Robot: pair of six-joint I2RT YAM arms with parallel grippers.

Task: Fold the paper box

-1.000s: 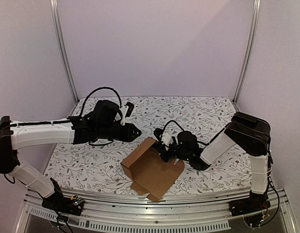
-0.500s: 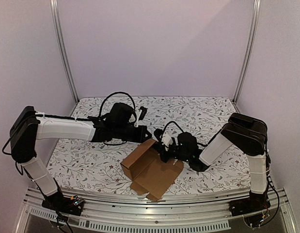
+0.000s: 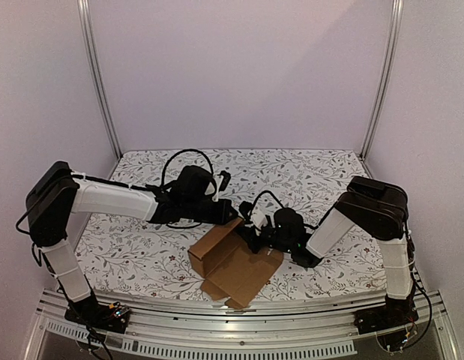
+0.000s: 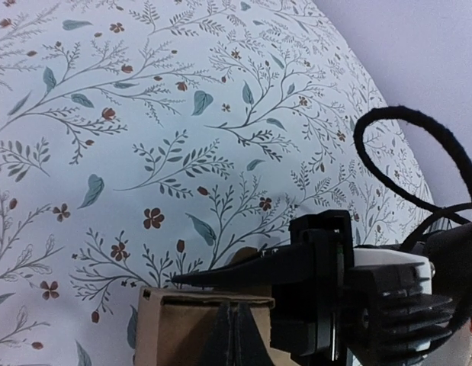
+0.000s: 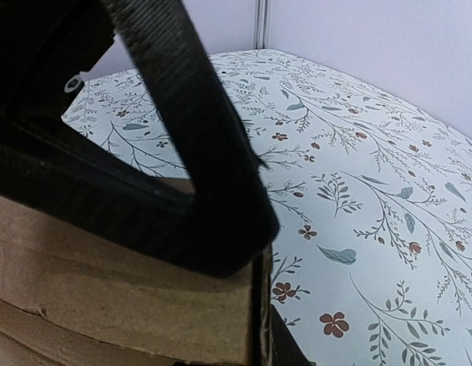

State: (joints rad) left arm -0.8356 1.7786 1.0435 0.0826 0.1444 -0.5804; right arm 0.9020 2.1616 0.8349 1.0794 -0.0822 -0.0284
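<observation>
Brown cardboard on the flowered table point(image 3: 142, 259): the paper box point(image 3: 239, 266) lies half-raised, set cornerwise to the table's near edge. Both tools meet at the box's far corner. We place the left gripper point(image 3: 229, 217) at the box's far-left wall, its tips pressed together just above the wall's top edge. The right gripper point(image 3: 253, 237) sits on the far-right wall, equally near. Our overhead view gives this layout. Only the right wrist view shows fingers point(image 5: 197, 152) straddling that wall's edge, and we cannot tell whether they pinch it or stand loose.
</observation>
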